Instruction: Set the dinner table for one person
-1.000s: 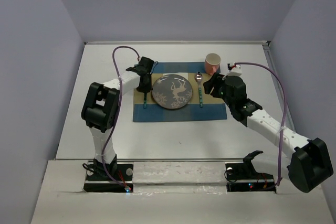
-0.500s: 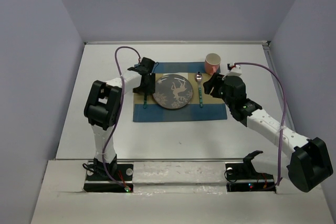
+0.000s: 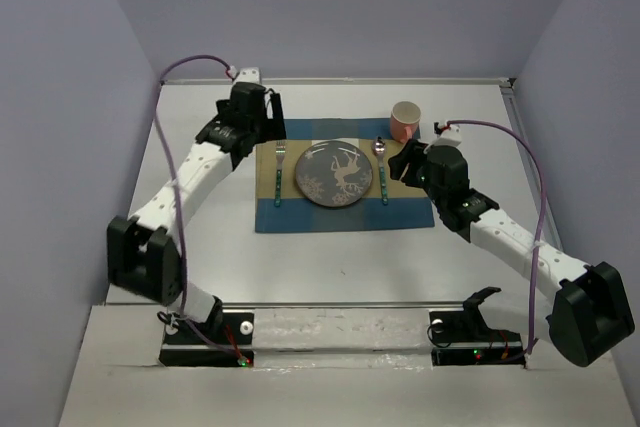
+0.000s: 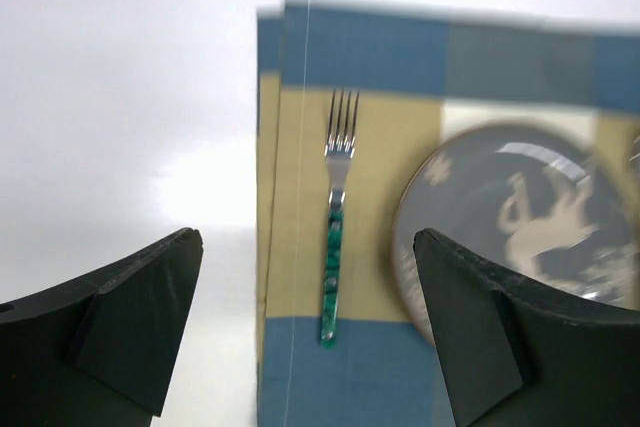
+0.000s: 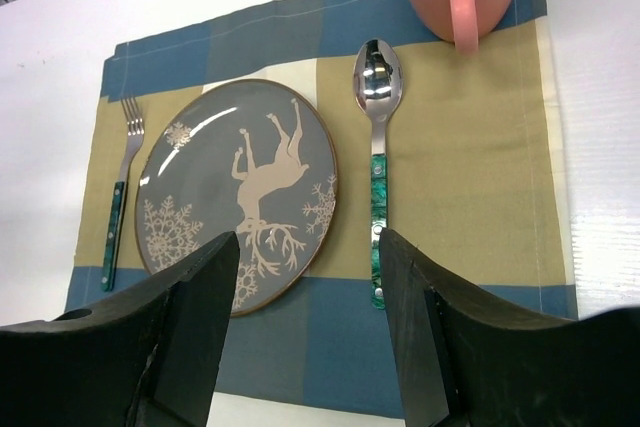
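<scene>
On the white dinner table [image 3: 200, 247] lies a blue, tan and white checked mat [image 3: 340, 215]. On it are a grey deer plate [image 3: 338, 174], a green-handled fork [image 3: 279, 173] to its left and a green-handled spoon [image 3: 381, 173] to its right. A pink mug [image 3: 405, 119] stands at the mat's far right corner. My left gripper [image 4: 305, 247] hangs open above the mat's far left part, and the fork [image 4: 335, 237] lies free on the mat below it. My right gripper [image 5: 308, 242] hovers open over the mat's right side, holding nothing.
Grey walls close the table in on the left, back and right. A raised ledge [image 3: 340, 327] at the near edge carries both arm bases. Purple cables [image 3: 530, 197] loop from each wrist.
My left gripper has opened, let go of the fork, and drawn up and back to the far left, its elbow swinging out left. The fork rests on the mat. The right arm is still.
</scene>
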Robot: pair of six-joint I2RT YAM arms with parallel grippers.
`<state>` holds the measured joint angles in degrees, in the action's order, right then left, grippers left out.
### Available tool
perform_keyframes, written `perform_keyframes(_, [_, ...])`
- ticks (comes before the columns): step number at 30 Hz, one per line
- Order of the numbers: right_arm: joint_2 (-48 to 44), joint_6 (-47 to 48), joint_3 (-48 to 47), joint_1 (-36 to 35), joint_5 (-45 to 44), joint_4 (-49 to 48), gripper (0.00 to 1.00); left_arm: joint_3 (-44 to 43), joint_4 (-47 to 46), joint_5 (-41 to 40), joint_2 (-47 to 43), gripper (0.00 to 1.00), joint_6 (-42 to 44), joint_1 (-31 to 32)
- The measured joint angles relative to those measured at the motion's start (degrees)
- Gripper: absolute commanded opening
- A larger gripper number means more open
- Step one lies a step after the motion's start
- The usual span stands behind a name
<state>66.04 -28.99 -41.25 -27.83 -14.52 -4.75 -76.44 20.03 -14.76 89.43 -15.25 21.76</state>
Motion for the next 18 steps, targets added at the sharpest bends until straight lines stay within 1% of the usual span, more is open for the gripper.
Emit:
perform_keyframes(3, [0.0,0.0,0.1,0.0,0.0,-0.1,0.64,1.2,-3.7,-1.6,-11.0,0.99,0.0,0.0])
perform_keyframes(5, [-0.3,0.0,0.5,0.0,0.2,-0.7,0.64,5.0,-6.1,-2.0,-20.3,0.99,0.0,0.0])
perform_keyframes(8, [-1.4,0.0,1.6,0.0,1.2,-1.4,0.63,11.9,-10.0,-1.2,-31.8,0.99,-0.3,0.0])
perform_keyframes(9, [-2.5,0.1,2.2,0.0,1.7,-1.8,0.62,13.9,-10.8,-0.8,-34.2,0.99,-0.3,0.0])
perform_keyframes(11, [-5.0,0.3,3.3,0.0,3.1,-2.4,0.61,20.4,-13.4,1.0,-42.3,0.99,-0.3,0.0])
perform_keyframes(14, [-9.8,0.5,3.9,0.0,5.2,-2.7,0.61,27.4,-16.8,3.0,-49.7,0.99,-0.3,0.0])
perform_keyframes(17, [-15.3,0.6,3.9,0.0,7.5,-4.1,0.64,33.0,-19.5,4.9,-55.3,0.99,-0.3,0.0])
perform_keyframes(18, [-17.9,0.5,3.9,0.0,8.4,-4.5,0.75,34.4,-20.4,5.6,-56.7,0.99,-0.3,0.0])
